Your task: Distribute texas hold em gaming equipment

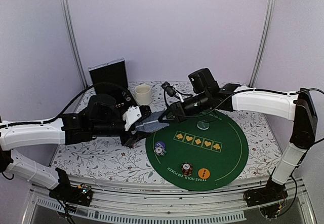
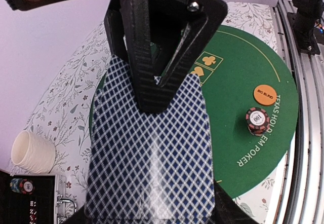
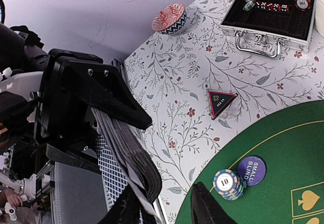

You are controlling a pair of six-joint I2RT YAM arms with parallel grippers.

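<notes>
Left gripper point(image 1: 136, 126) pinches the playing cards point(image 2: 152, 158) at 10 o'clock on the green mat point(image 1: 229, 153); right gripper point(image 1: 165, 116) meets the top card, grip unclear; blue-white stack point(image 1: 160, 148) at 9, dark red stack point(image 1: 187, 169) and orange disc point(image 1: 204, 173) near 6 lie placed, dealing seemingly pending.

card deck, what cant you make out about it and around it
- Card deck faces: left wrist view shows only backs.
- Right gripper, whether it pinches a card: fingers cut by the right wrist view's bottom edge, too small from above.
- Pale green chip marking: too small in the top view.
</notes>
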